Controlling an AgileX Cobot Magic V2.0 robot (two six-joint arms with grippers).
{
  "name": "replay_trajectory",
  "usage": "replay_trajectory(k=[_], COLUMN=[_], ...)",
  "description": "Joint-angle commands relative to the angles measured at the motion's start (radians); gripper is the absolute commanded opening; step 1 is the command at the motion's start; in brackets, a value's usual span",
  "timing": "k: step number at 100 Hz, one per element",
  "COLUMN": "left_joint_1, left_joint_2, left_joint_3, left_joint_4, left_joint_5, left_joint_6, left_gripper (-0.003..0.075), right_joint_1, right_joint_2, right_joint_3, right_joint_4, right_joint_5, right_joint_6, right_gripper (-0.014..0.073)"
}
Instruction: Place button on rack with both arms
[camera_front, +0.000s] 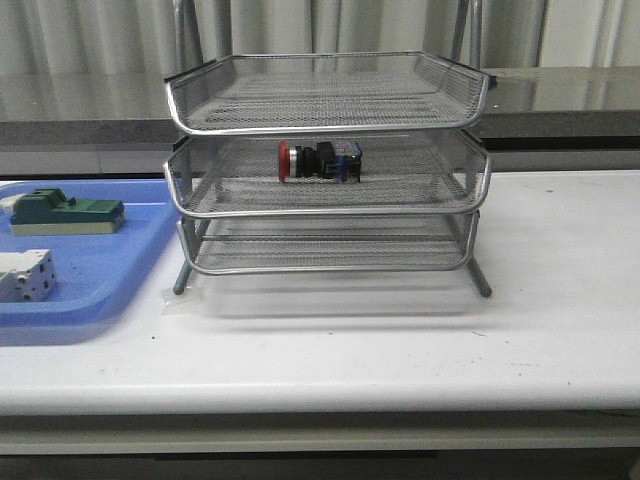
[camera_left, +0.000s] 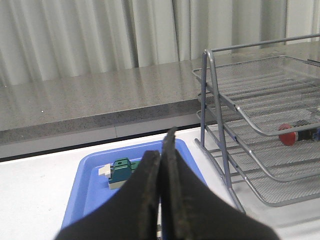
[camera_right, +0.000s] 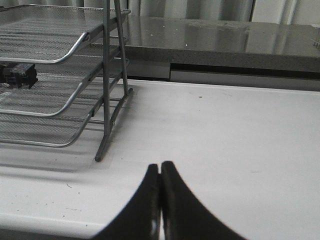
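Button (camera_front: 320, 160) lies on its side in the middle tier of the rack (camera_front: 327, 213), red cap toward the blue tray (camera_front: 95, 275), so the placing looks done. Left claw (camera_left: 161, 165) and right claw (camera_right: 160, 172) are both pressed together, pinching nothing, each well clear of the mesh. Good practice now is to keep both arms away from the frame, avoiding any nudge. No brand or writing is readable anywhere.
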Motion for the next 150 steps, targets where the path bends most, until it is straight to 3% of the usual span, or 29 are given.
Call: replay_trajectory(k=[1,92,107,114,131,150], left_joint_1=[0.002,0.002,0.002,0.002,0.002,0.002], left_joint_2=[0.008,0.008,0.008,0.008,0.004,-0.018], left_joint_3=[-0.028,-0.028,-0.028,-0.028,-0.025,0.03], left_joint_4=[-0.016,-0.016,0.046,0.133,0.464,0.547], left_joint_5=[-0.072,-0.072,-0.072,-0.072,-0.072,-0.153], left_joint_6=[-0.007,-0.007,-0.015,-0.09,-0.462,-0.538], left_gripper=[-0.002,-0.002,-0.002,-0.002,-0.002,-0.002], right_joint_1=[0.001,0.001,0.001,0.001,0.001,0.001], right_joint_2=[-0.019,-0.019,-0.019,-0.019,-0.019,-0.019], right_joint_3=[0.001,0.001,0.001,0.001,0.001,0.001], right_joint_4=[-0.01,-0.01,-0.01,-0.01,-0.01,-0.01], right_joint_5=[-0.087,-0.087,-0.087,-0.087,-0.087,-0.087], right_joint_6=[0.002,0.002,0.002,0.002,0.002,0.002], right_gripper=[-0.0057,-0.0057,-0.0057,-0.0057,-0.0057,-0.0057])
